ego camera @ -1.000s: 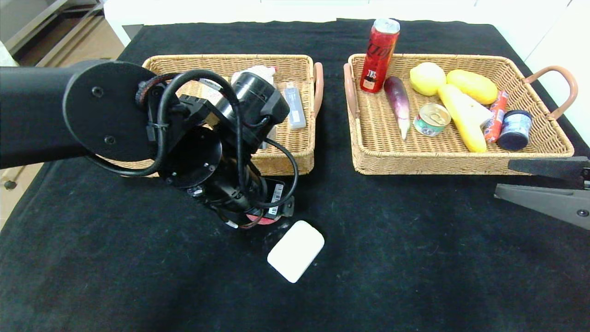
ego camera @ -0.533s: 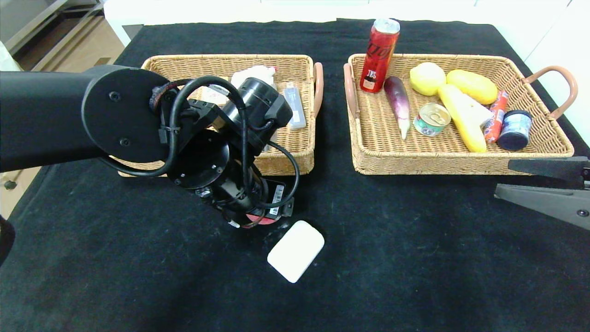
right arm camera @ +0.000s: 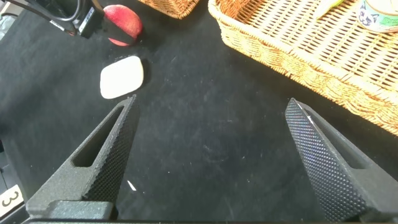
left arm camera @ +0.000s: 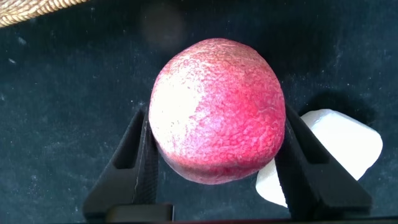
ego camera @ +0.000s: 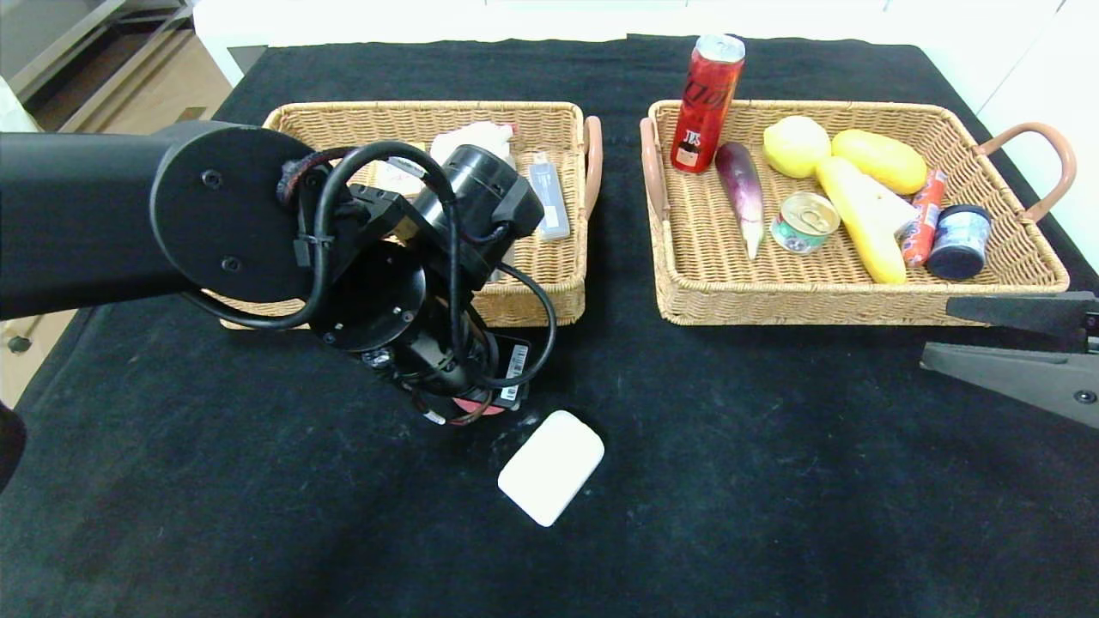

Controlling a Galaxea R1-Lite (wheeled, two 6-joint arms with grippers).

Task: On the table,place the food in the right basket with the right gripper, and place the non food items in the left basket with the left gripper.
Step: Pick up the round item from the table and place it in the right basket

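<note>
Head view, left end effector (left arm camera: 217,155) hidden by arm, red fruit (left arm camera: 217,118) barely visible.

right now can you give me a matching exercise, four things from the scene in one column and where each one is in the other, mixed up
Things:
1. red apple
2. white soap bar
3. red soda can
4. right gripper

Places:
A. lying on the black cloth, untouched
B. standing in the right basket
C. between the left gripper fingers
D. parked over the cloth, open and empty

Pairs: 1-C, 2-A, 3-B, 4-D
</note>
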